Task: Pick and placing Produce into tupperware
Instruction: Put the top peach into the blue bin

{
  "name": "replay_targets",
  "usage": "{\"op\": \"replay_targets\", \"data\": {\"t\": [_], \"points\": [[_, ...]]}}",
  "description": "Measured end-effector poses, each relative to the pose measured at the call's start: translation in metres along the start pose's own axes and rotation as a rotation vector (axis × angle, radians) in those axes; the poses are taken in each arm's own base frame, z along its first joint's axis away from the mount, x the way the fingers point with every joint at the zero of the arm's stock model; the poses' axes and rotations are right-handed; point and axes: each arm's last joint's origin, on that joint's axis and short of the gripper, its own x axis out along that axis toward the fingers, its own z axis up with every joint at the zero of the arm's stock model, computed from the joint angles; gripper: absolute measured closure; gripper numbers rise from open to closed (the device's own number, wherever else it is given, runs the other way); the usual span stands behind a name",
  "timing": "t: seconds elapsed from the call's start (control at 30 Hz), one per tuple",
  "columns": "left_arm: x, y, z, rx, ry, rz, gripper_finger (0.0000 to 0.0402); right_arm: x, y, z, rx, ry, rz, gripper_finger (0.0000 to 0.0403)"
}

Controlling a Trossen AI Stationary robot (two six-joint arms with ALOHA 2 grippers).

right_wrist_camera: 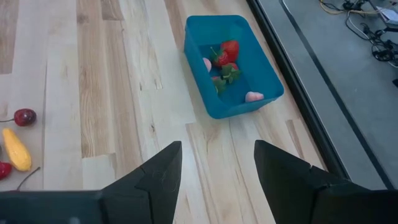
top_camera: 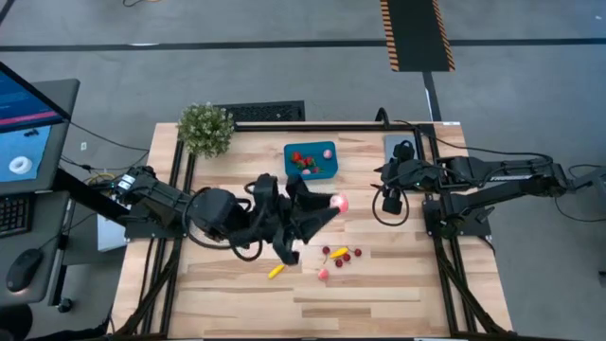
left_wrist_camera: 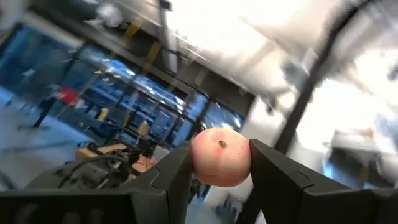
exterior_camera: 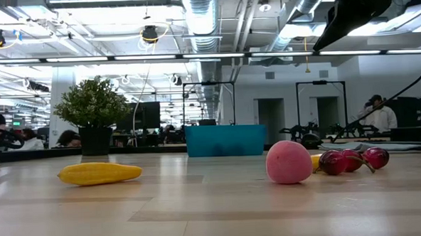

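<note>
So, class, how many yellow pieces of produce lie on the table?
2. One yellow piece lies alone beside the left arm; the other yellow piece sits among the cherries. The arm may hide more.

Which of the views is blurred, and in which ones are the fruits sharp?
Left wrist view: the room behind is smeared, while the pink fruit between the left gripper fingers is fairly sharp. Low view: the yellow piece and cherries are crisp under bright ceiling lights. Right wrist view: the tupperware is sharp beyond the open right gripper.
</note>
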Motion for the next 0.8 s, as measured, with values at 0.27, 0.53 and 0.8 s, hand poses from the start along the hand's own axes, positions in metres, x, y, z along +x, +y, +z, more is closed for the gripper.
{"op": "replay_targets", "data": {"t": [0.27, 0.53, 0.8], "points": [[-0.005, 0.005, -0.027, 0.538, 0.312, -0.171, 0.0262, 0.000, 0.000, 0.000, -0.002, 0.000, 0.000, 0.0178], [-0.019, 0.027, -0.053, 1.070, 0.620, 0.034, 0.0262, 0.000, 0.000, 0.000, -0.001, 0.000, 0.000, 0.0178], [-0.023, 0.036, -0.052, 1.301, 0.678, 0.262, 0.0262, 0.000, 0.000, 0.000, 0.034, 0.000, 0.000, 0.0178]]}}
